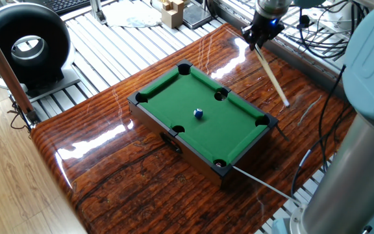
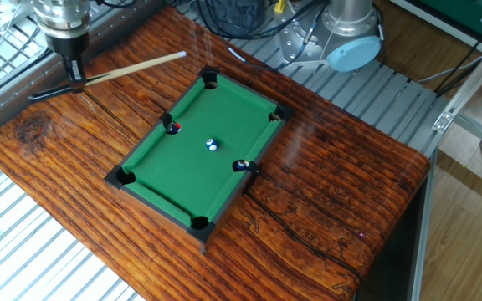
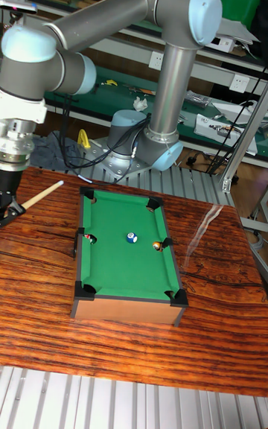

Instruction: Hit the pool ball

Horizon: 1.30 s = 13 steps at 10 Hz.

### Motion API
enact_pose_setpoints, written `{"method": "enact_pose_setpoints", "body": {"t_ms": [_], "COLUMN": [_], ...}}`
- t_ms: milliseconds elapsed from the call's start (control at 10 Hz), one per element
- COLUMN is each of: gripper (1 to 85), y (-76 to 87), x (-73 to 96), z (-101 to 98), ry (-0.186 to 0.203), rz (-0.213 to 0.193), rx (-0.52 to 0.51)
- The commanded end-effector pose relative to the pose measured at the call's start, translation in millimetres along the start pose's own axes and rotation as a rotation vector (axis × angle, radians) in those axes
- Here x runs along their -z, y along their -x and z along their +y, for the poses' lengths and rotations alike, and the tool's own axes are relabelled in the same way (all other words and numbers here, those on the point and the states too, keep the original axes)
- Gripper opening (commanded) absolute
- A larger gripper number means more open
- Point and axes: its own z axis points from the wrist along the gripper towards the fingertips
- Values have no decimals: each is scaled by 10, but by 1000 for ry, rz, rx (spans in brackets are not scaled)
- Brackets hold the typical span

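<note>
The pool ball [image 1: 199, 114] [image 2: 212, 145] [image 3: 132, 237], tiny and blue with a white spot, rests near the middle of the mini pool table's green felt [image 1: 174, 97] [image 2: 191, 167] [image 3: 119, 265]. My gripper [image 1: 257, 40] [image 2: 74, 77] [image 3: 9, 202] hangs over the wooden tabletop beyond the mini table's far corner, well away from the ball. It is shut on the dark butt end of a light wooden cue stick [image 1: 273, 77] [image 2: 136, 68] [image 3: 43, 195]. The cue lies low over the wood, with its free tip close to a corner pocket.
A red ball [image 2: 173, 127] and an orange ball [image 2: 241, 165] sit at the side pockets. A black ring-shaped device [image 1: 24, 42] and wooden blocks [image 1: 173, 12] stand on the metal slats beyond the wooden top. The robot base [image 2: 346, 38] with its cables is behind the table.
</note>
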Motion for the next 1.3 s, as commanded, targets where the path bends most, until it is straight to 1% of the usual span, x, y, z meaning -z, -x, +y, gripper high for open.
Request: {"method": "enact_pose_setpoints", "body": {"t_ms": [0, 200, 400, 500, 600, 700, 800, 900, 1000, 1100, 1200], "gripper": [10, 10, 10, 10, 10, 10, 10, 10, 10, 10, 10], "y": [-64, -57, -96, -96, -86, -104, -101, -123, -85, -31, 54], "x": [14, -12, 8, 8, 8, 9, 13, 13, 19, 18, 21], "z": [21, -32, -72, -83, -85, -96, -152, -156, -224, -211, -201], "ry": [-14, -36, -49, -51, -52, -56, -77, -77, -105, -103, -108], "rz": [-9, -10, 4, 5, 2, 11, 14, 25, 19, 2, -28], "rx": [-15, 9, 15, 29, 65, 121, 204, 260, 351, 431, 506]}}
